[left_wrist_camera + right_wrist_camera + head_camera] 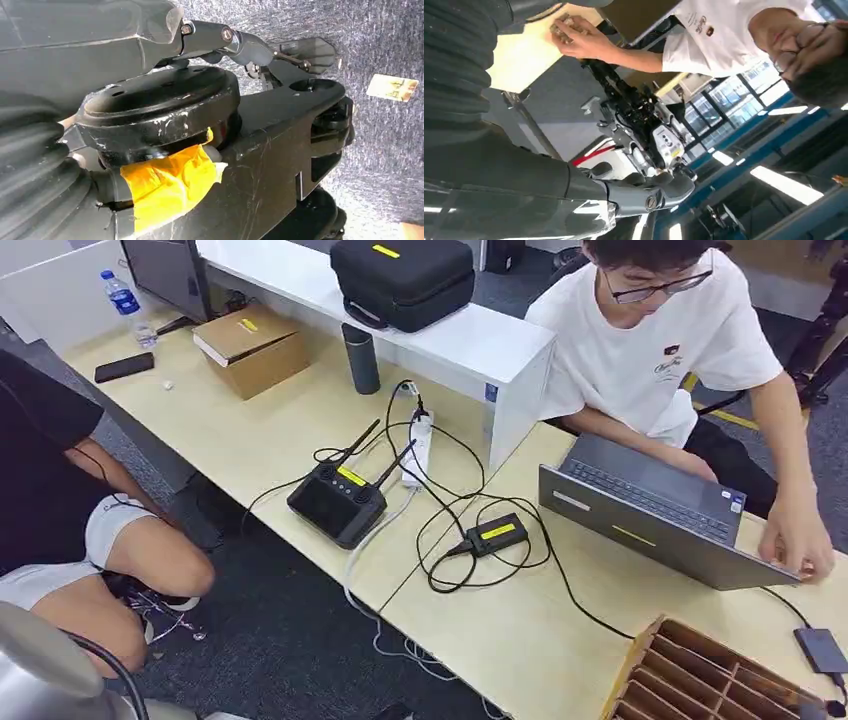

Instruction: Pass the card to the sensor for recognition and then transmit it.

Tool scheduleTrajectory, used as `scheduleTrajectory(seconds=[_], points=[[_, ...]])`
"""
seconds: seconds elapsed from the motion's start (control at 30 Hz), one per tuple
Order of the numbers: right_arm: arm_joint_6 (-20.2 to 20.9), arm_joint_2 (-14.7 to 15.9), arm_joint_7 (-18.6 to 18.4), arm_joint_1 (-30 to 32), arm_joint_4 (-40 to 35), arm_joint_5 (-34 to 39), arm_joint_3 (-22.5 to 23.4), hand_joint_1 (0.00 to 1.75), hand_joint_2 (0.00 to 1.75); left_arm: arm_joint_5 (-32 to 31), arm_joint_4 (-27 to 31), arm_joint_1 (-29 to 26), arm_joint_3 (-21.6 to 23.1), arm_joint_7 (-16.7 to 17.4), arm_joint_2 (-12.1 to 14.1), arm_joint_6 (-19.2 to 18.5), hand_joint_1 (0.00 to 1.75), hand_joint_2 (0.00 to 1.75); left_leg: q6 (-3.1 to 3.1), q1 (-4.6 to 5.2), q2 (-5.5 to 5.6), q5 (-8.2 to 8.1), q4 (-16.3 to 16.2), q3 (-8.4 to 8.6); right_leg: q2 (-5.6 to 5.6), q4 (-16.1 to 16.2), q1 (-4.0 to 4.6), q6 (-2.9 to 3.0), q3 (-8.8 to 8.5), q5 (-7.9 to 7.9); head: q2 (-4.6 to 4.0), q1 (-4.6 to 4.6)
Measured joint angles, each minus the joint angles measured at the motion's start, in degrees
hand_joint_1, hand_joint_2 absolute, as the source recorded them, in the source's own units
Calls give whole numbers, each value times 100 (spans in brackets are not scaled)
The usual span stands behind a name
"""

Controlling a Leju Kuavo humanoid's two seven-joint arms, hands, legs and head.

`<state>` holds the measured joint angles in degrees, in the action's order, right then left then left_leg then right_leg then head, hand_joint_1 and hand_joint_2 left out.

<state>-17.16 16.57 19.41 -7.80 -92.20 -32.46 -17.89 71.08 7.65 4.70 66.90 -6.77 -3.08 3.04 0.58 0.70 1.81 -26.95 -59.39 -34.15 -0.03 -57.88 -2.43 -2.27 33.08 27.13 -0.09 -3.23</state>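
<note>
A small pale card (392, 87) lies flat on the grey carpet, apart from my left hand (250, 47). That hand hangs beside my body with its fingers stretched out, holding nothing. My right hand (644, 192) is raised above the table's height, fingers loosely apart and empty. A flat dark device on a cable (822, 648) lies at the table's front right corner. The person in the white shirt (640, 350) rests a hand (800, 540) on the table behind the laptop; in the right wrist view that hand (574, 37) fingers something small at the table's edge.
On the light wooden table (520, 640) lie an open laptop (650, 510), a black controller (338, 502), a small black box with a yellow label (495, 533), tangled cables and a wooden divided tray (700, 680). Another seated person's knee (150, 560) is at the left.
</note>
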Motion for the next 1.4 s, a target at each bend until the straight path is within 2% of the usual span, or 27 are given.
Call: scheduleTrajectory(seconds=[0.13, 0.4, 0.67, 0.8, 1.13, 1.23, 1.3, 1.37, 1.4], points=[[-55, 96, 90, 701, -601, -118, 311, 0, 175, 68, 0, 3, 0, -7, -39, 105, 0, 175, -2, 0, -20, -10, 0, 7, 25, 3, 0, 0, 8, 3, 0, 2], [-509, 122, 352, 2252, -1520, -330, 829, 0, 175, 249, 0, -6, -2, -72, -85, 238, 0, 175, -4, 0, -16, -13, 1, 7, 22, 3, 0, 0, 5, 10, 0, 0], [-1062, 63, 267, 3428, -1883, -549, 803, 0, 175, 446, 0, -16, -85, -112, -109, 288, 0, 175, -4, 0, -17, -18, 3, 8, 23, 3, 0, 2, 11, 20, 0, 0], [-1248, 35, 199, 3603, -1886, -575, 683, 0, 175, 466, 0, -18, -94, -118, -109, 288, 0, 175, -4, 0, -21, -18, 4, 11, 26, 3, 0, 2, 13, 20, 0, 0], [-1296, 20, 114, 3682, -1879, -425, 554, 0, 175, 488, 0, -18, -96, -118, -111, 297, 0, 175, -4, 0, -20, -18, 3, 13, 25, 3, 0, 2, 10, 19, 0, 2], [-1531, -48, 62, 3613, -1705, -343, 357, 0, 175, 479, 0, -16, -96, -101, -111, 304, 0, 175, -4, -1, -21, -18, 4, 13, 26, 3, 1, 2, 10, 20, 0, 2], [-1828, -131, -50, 3482, -1445, -475, 195, 0, 175, 444, 0, -12, -96, -77, -111, 304, 0, 175, -4, -1, -26, -18, 5, 14, 30, 3, 1, 2, 11, 20, 0, 2], [-2122, -246, -207, 3339, -1119, -870, 64, 0, 175, 424, 0, -5, -96, -44, -111, 304, 0, 175, -5, -2, -26, -17, 5, 16, 30, 3, 1, 2, 11, 20, 0, 2], [-2177, -368, -194, 3278, -989, -1313, 73, 0, 175, 398, 0, -3, -96, -24, -111, 302, 0, 175, -5, -2, -26, -17, 5, 18, 30, 2, 1, 3, 11, 19, 0, 0]])
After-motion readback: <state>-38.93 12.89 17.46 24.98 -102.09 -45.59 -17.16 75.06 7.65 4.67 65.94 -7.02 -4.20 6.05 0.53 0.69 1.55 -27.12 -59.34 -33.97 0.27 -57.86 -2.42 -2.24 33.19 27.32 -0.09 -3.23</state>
